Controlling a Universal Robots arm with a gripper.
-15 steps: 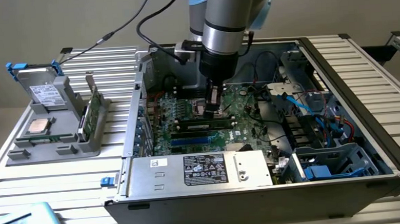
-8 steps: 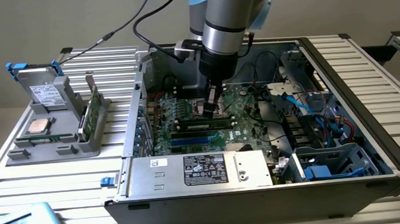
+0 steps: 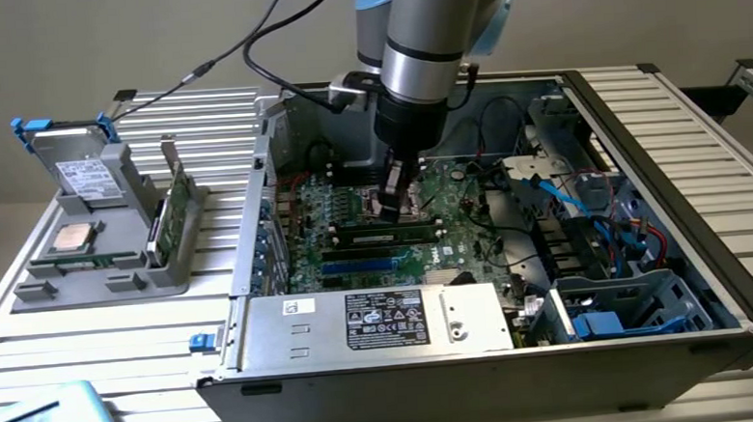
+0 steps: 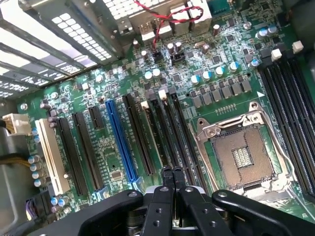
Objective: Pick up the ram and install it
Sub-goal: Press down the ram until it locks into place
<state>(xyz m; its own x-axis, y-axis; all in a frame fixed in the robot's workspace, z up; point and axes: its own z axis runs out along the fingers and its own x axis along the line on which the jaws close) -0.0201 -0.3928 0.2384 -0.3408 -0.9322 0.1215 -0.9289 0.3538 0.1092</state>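
Hand [image 3: 397, 192] inside the open computer case [image 3: 629, 111], fingers [image 4: 167, 178] pressed together, nothing pinched, hovering over the motherboard [image 4: 113, 147]; ram [image 3: 381, 236] seated in a slot just below the hand; empty processor socket [image 4: 241, 157] beside the fingers; second ram stick [image 3: 174, 207] upright in the holder [image 3: 97, 284] outside, well apart.

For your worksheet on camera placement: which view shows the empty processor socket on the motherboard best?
The wrist view: the processor socket lies open, frame and contact field plain. In the exterior view the gripper, fingers shut, hangs above that part of the motherboard and covers it.
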